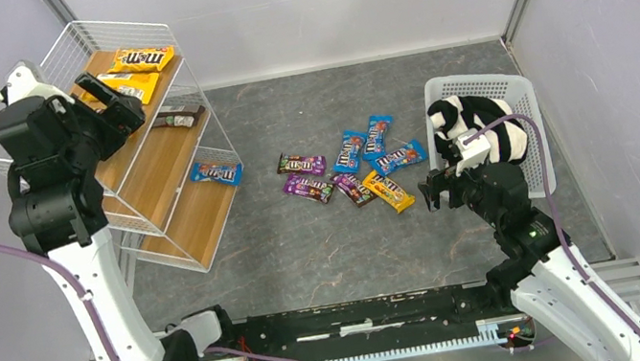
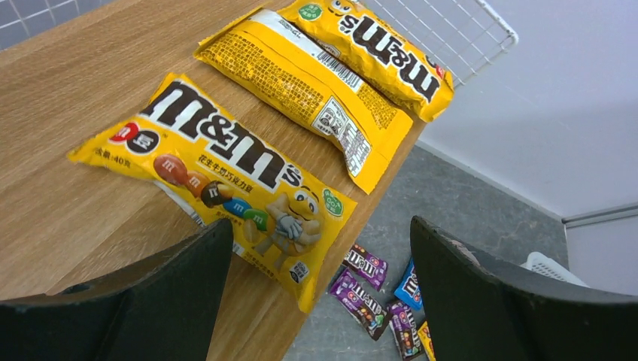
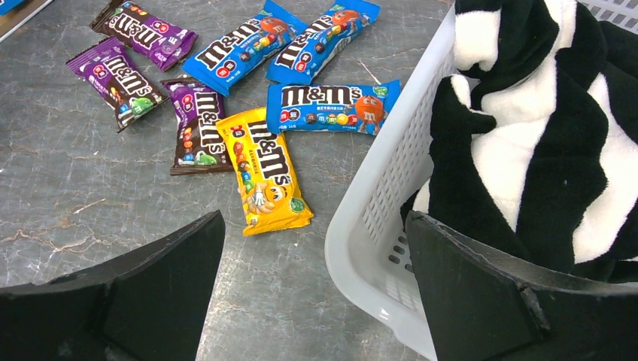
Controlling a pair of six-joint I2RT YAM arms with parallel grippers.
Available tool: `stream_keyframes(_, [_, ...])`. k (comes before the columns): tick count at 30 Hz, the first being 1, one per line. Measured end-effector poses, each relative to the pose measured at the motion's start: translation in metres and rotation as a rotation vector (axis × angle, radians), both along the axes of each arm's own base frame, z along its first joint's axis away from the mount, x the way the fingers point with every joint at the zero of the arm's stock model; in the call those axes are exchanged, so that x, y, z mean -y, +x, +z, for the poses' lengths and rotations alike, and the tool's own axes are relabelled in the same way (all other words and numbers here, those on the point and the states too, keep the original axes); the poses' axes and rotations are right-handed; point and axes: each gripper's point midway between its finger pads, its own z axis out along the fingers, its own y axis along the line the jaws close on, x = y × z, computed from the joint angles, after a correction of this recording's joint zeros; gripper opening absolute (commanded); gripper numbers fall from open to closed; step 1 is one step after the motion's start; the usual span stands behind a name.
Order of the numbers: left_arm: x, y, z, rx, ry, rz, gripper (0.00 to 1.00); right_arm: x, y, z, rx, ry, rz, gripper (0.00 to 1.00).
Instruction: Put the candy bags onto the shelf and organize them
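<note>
— Three yellow candy bags (image 2: 226, 177) are lying flat on the top board of the shelf (image 1: 153, 158); left gripper (image 2: 320, 226) hangs right over them, jaws wide apart, holding nothing

— yep; seven loose bags (image 3: 263, 169) on the table (image 3: 75, 195) beside the basket (image 3: 376, 203); right gripper (image 3: 314, 218) gaping too, empty, above the basket's wall

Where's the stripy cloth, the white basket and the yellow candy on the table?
striped cloth (image 3: 560, 180), right wrist view, on a black stripe.
white basket (image 3: 376, 203), right wrist view, on its lattice side wall.
yellow candy bag (image 3: 263, 162), right wrist view, on its logo.
</note>
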Motion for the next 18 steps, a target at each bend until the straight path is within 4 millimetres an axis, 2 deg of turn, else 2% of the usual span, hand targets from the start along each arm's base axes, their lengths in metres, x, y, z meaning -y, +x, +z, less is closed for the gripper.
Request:
stream_keyframes(6, [-0.003,0.018,-0.007,-0.016,-0.005,-0.004,0.94,0.0,0.0,0.0,0.0,0.0,0.0,0.98])
stream_keyframes(18, [0.0,0.025,0.002,0.022,-0.003,-0.027,0.98,0.0,0.0,-0.002,-0.01,-0.004,0.0,0.98])
